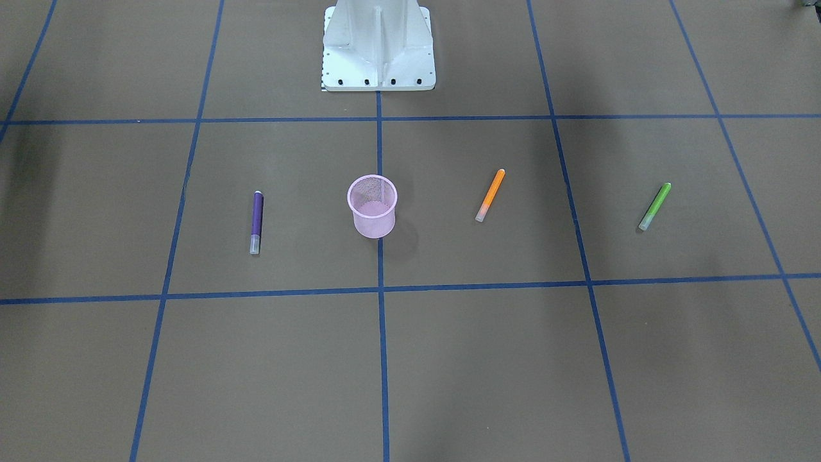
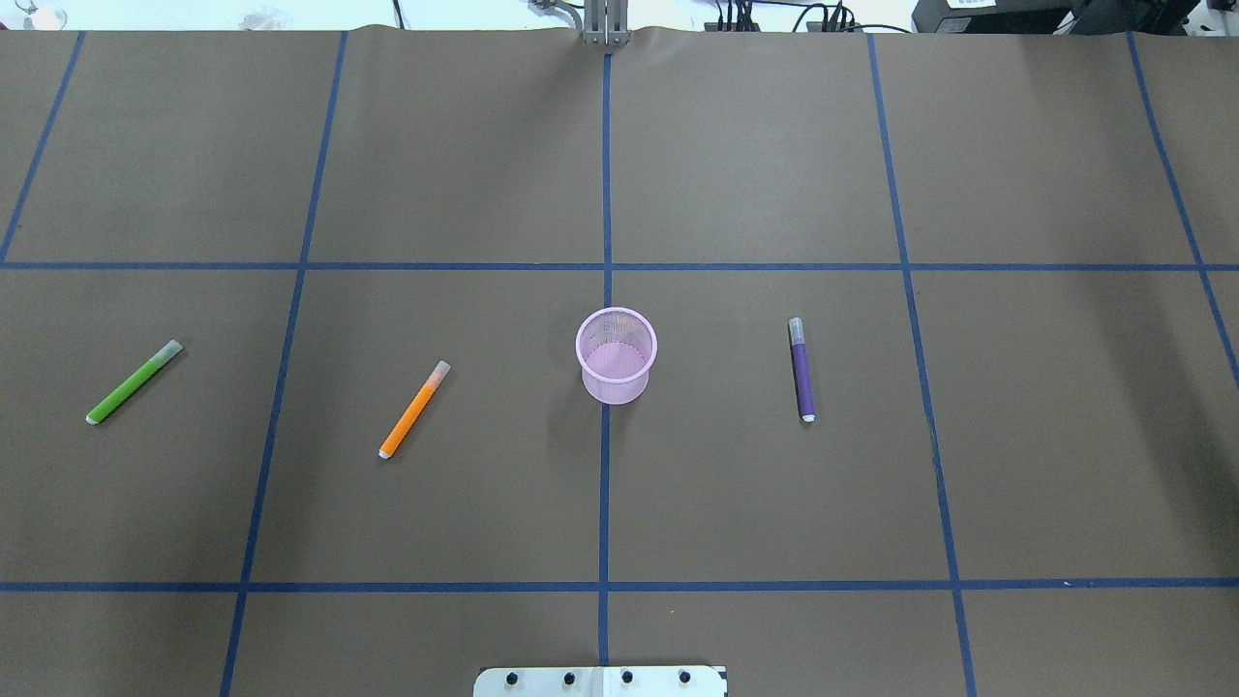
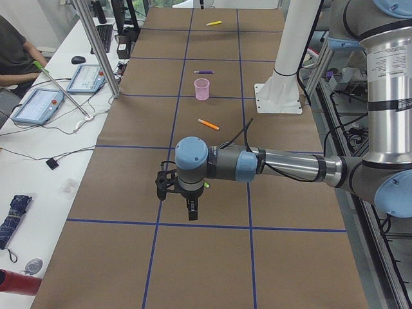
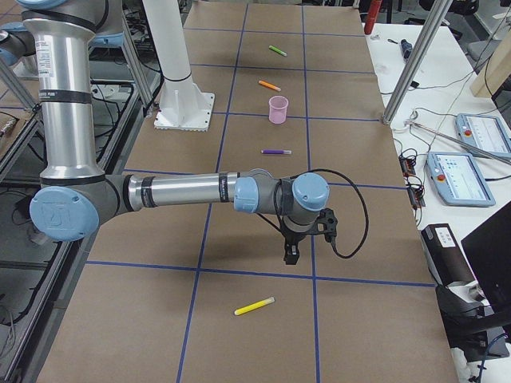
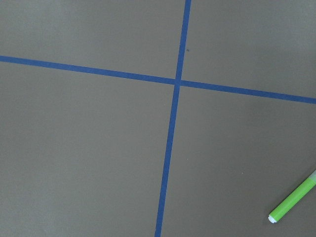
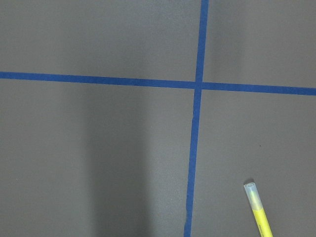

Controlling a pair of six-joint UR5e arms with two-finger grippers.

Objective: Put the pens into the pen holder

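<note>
Though I cannot tell whether the left gripper (image 3: pixel 192 209) or right gripper (image 4: pixel 291 254) is parted, the pen holder (image 2: pixel 617 354) stands upright, with, seen from overhead, the purple pen (image 2: pixel 801 370) at its three o'clock and the orange pen (image 2: pixel 414 409) and green pen (image 2: pixel 134 381) at nine.

Opposing views, shared pen holder (image 1: pixel 372 205)

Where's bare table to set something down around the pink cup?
Bare: the far row of squares beyond the tape line, and the near strip toward the base plate. Tightest: either side of the pen holder, flanked by the orange pen and the purple pen.
</note>
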